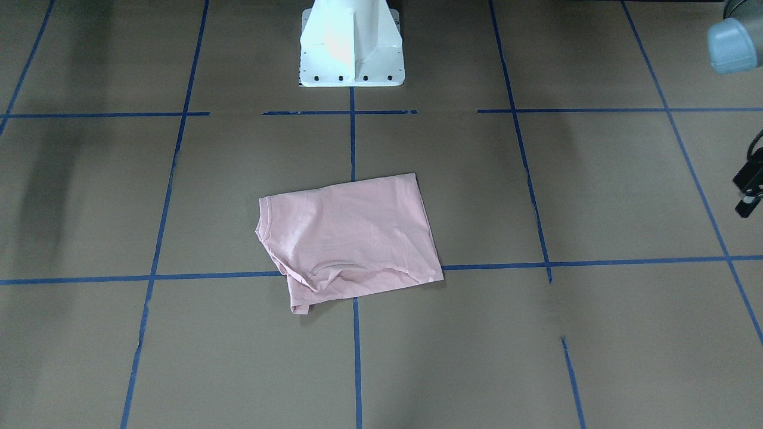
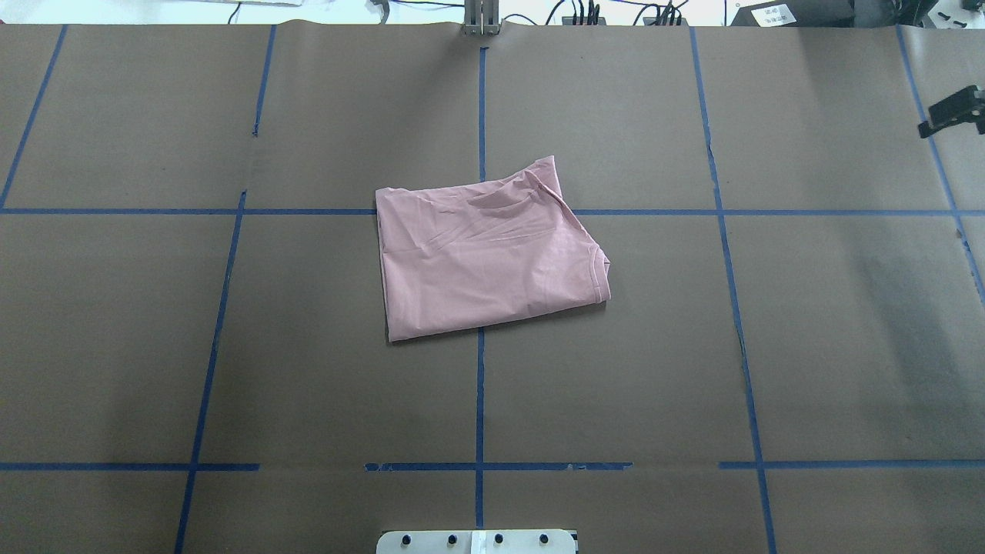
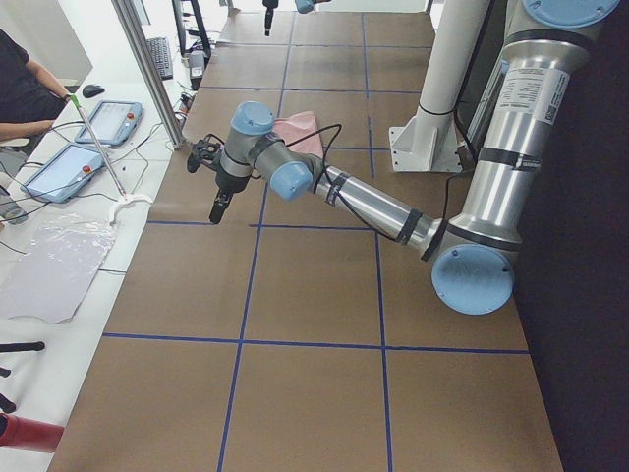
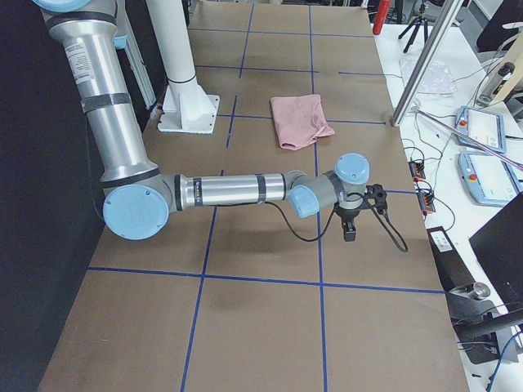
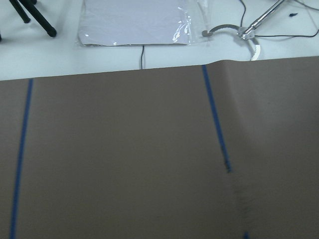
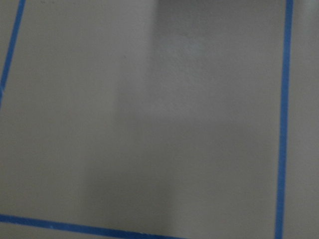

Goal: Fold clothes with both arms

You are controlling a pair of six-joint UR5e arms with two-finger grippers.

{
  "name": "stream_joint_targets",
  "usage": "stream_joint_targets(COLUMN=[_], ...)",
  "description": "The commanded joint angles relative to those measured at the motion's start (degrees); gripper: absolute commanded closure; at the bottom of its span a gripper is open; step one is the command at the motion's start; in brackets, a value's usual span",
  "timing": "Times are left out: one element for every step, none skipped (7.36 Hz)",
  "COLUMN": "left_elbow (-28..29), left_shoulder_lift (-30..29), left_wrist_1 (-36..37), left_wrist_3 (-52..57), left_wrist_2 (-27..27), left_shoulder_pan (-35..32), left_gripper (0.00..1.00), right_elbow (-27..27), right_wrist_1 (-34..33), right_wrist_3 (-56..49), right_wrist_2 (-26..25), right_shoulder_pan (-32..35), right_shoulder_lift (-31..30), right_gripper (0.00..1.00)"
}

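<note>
Brown-papered and gridded with blue tape [image 2: 479, 385], your table [image 2: 231, 346] carries the pink T-shirt [image 2: 492, 250], folded, near its middle, well apart from the left pincer [image 3: 216, 213] and right pincer [image 4: 350, 234], which hang over opposite ends; you cannot tell whether either stands apart or together.

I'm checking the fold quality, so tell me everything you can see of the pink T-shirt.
The pink T-shirt is thin, soft-looking knit, folded into a rough rectangle with a seamed hem along one short edge and creases near one corner. No print shows. It lies flat on the table over a crossing of blue tape lines; nothing else touches it.
</note>
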Motion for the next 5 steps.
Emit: stream_joint_targets(left_elbow=[1.2, 1.5, 5.0, 6.1, 7.6], left_shoulder_lift=[2.4, 3.8, 4.3, 8.5, 9.7], left_wrist_1=[5.0, 3.6, -0.4, -0.7, -0.5], left_wrist_3=[13.5, 13.7, 13.5, 13.8, 14.0], left_wrist_2=[-4.3, -6.4, -6.5, -6.2, -6.3], left_shoulder_pan=[-5.1, -5.1, -5.1, -4.8, -5.0], left_gripper=[0.0, 0.0, 0.0, 0.0, 0.0], right_elbow=[10.1, 15.7, 17.1, 16.9, 16.6], right_wrist_1=[-17.0, -25.3, -25.9, -25.7, -25.8], right_wrist_3=[-13.2, -14.4, -14.3, -13.7, -14.3], right_wrist_2=[2.7, 2.8, 2.0, 2.3, 2.1], right_shoulder_pan=[6.4, 8.0, 8.1, 8.0, 7.6], right_shoulder_lift=[-5.3, -6.6, -7.1, -7.9, -8.6], right_gripper=[0.0, 0.0, 0.0, 0.0, 0.0])
